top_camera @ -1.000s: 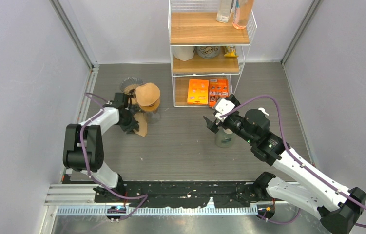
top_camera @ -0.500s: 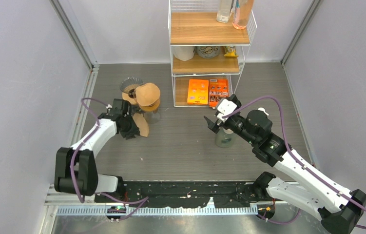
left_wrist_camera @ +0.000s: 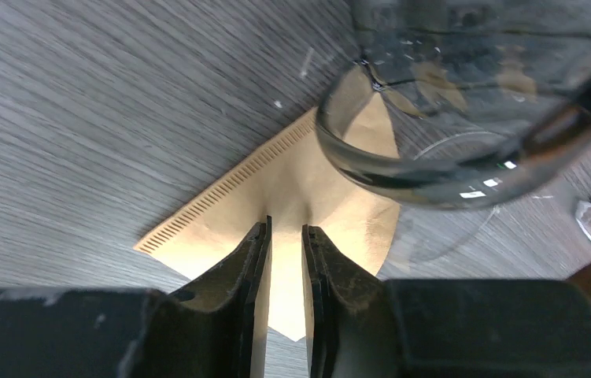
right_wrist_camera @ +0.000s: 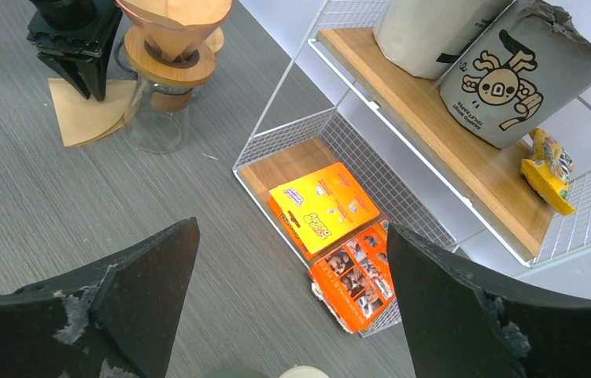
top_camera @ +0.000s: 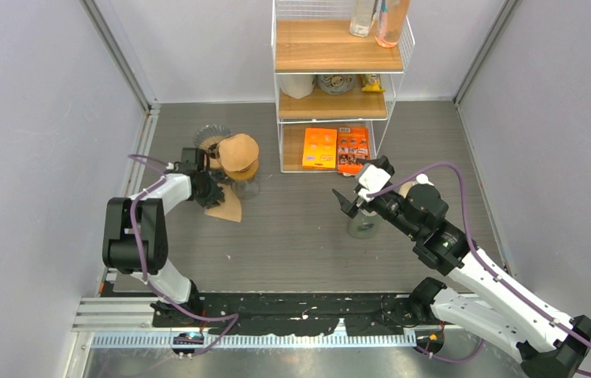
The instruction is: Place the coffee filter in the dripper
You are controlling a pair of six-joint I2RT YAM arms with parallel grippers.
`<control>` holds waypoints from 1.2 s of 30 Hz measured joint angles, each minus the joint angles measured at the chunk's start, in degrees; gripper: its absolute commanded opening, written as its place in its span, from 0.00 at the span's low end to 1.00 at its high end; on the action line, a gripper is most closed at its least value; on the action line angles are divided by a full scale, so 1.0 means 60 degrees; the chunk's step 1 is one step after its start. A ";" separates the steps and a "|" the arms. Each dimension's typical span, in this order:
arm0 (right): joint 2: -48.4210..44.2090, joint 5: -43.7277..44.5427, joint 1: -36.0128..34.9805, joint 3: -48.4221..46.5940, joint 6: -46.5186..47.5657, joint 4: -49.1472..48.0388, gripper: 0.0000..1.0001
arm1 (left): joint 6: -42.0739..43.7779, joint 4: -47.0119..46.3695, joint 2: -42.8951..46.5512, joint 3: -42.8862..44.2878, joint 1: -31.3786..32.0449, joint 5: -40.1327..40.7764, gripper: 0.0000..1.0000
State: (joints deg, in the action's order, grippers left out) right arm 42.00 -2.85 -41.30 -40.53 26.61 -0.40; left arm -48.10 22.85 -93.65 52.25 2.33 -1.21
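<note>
Jaws on the left gripper [left_wrist_camera: 286,227] stand a thin slot apart, pointing down at the table [top_camera: 300,244], and from where I stand nothing looks caught between them. The coffee filter [left_wrist_camera: 221,209] lies flat directly under those jaws, showing through the slot and spreading out past both fingers [left_wrist_camera: 254,260]. Its crimped seam runs slantwise across the jaw line, from beside the left finger out beyond the tips. The far corner reaches the foot of the glass carafe [left_wrist_camera: 402,157] just past the fingertips.

The dripper [top_camera: 238,153] sits on top of that carafe, above and beyond the jaws. I'd judge the paper has to come off the table first, then go up and forward. A flat sheet gives jaws coming straight down little to bite, so an edge may have to be caught.

The right gripper [right_wrist_camera: 290,228] hangs with its jaws spread wide, holding nothing, well apart from the filter. The left arm is plainly the nearer one.

The dripper already seems to hold a brown paper cone, though I can't be sure of that. The carafe under it looks empty. Beyond the right jaws, the wire shelf [right_wrist_camera: 284,146] holds orange boxes [right_wrist_camera: 323,213] at the bottom and bags [right_wrist_camera: 504,79] on the board above.
</note>
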 measured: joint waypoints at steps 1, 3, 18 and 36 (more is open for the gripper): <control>-0.0004 -0.0011 0.0000 0.0000 0.0000 0.0000 0.95 | -0.0015 0.0004 0.0015 0.0029 0.0058 0.0066 0.26; -0.0004 -0.0047 0.0000 0.0000 0.0000 -0.0004 0.95 | -0.0029 0.0076 0.0087 0.0062 0.0270 0.0306 0.26; -0.0004 -0.0160 0.0000 0.0007 -0.0153 -0.0007 0.95 | -0.0528 0.0918 0.2386 -0.2171 0.2801 0.0696 0.27; 0.0681 0.0477 -0.0200 -0.1209 -0.2470 0.0962 0.97 | -0.1435 0.2284 0.7836 -0.3060 0.6390 0.2707 0.41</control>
State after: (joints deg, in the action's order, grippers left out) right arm 46.09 0.01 -42.50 -47.79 11.79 5.37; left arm -56.71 36.56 -46.63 33.89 40.66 15.03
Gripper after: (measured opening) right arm 0.967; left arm 0.415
